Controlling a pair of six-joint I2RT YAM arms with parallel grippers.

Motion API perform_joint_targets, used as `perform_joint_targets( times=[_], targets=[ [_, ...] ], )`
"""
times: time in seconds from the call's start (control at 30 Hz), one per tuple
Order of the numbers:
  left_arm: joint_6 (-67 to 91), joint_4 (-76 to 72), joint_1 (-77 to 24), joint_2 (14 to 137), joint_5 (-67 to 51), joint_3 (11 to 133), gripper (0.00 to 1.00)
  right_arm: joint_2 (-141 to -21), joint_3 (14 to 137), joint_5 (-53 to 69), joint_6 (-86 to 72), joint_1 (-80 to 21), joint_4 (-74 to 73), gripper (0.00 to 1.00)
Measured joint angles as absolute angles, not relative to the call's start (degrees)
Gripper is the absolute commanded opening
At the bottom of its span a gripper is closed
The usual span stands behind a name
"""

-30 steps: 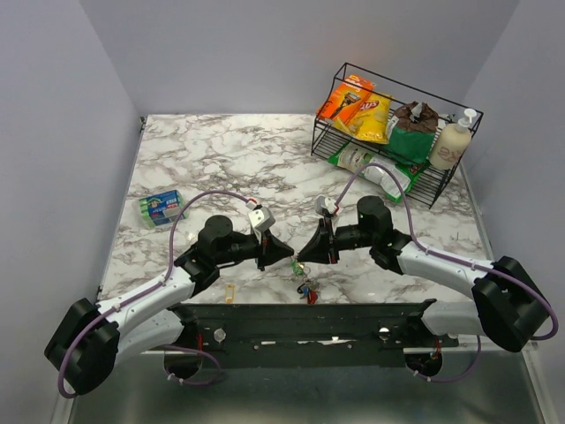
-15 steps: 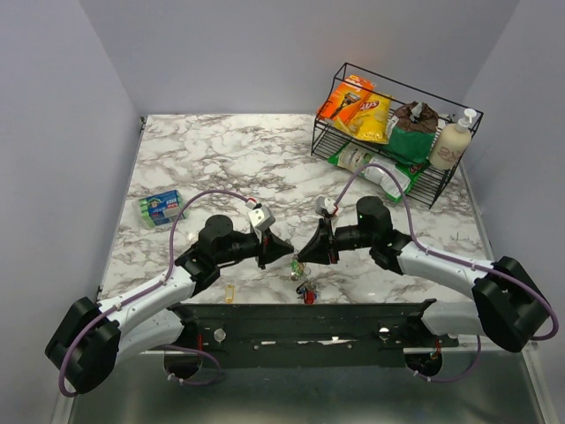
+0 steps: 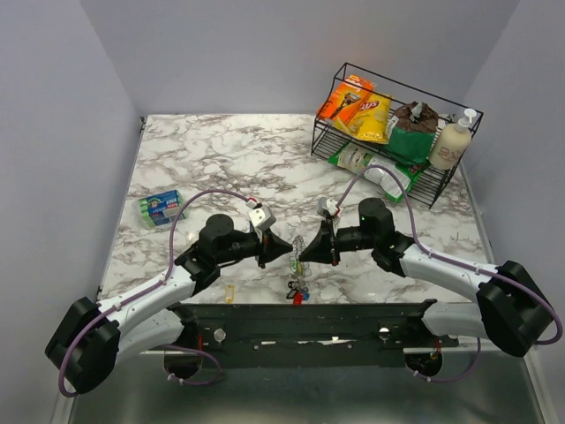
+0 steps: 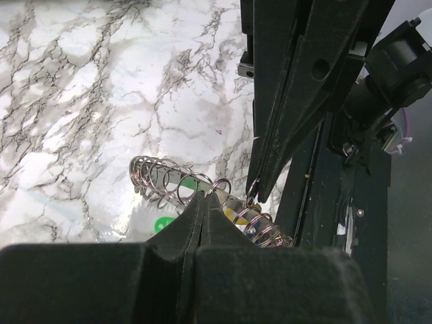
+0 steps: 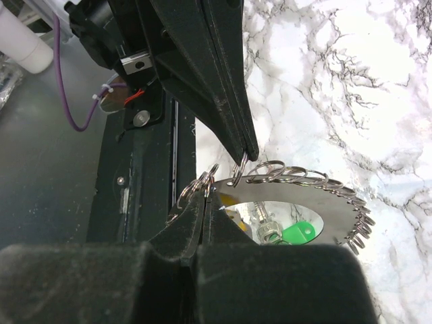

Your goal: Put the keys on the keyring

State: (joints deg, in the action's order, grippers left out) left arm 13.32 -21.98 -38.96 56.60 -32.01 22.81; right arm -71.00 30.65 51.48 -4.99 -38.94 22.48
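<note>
Packet [image 3: 159,208], green and single, lies far left on the marble tabletop [image 3: 221,150], well apart from everything else. One small yellowish bit [image 3: 230,292] sits by the tabletop's near edge, too small to name.

Towards the middle, the left fingers [image 4: 203,200] are clenched on the keyring [image 4: 160,181]. It is one ring strung with many small wire loops, held up between the tips of the two arms. The keys [image 3: 297,291] dangle in one cluster beneath it. Green and red heads show from above, and a green and a yellow one show from the wrists. The cluster is tangled and partly hidden behind the fingers, so the keys cannot be counted.

The right fingers [image 5: 202,202] are likewise pinched shut on the ring, just beside the left pair, tips nearly meeting.

Far right stands one wire basket [image 3: 441,181] holding snack bags and one pump bottle [image 3: 452,141].
</note>
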Motion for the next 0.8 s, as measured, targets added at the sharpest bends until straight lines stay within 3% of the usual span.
perform_joint_targets(
  times=[0.6,0.67,0.7,0.8],
  targets=[
    [13.56,-18.72,-39.00,56.60,-29.32,23.83,0.00,-69.41,30.26,49.34,-4.43,-38.94,22.09,0.01],
    [13.72,-18.20,-39.05,56.58,-28.80,24.01,0.10,-69.30,30.26,49.30,-4.43,-38.94,22.09,0.01],
    [13.87,-17.91,-39.09,56.53,-28.49,24.01,0.31,-69.30,30.26,49.28,-4.40,-38.94,22.09,0.01],
    [14.26,-16.97,-39.20,55.70,-26.57,24.01,0.55,-69.25,30.28,49.41,-4.45,-38.94,22.02,0.01]
  ],
)
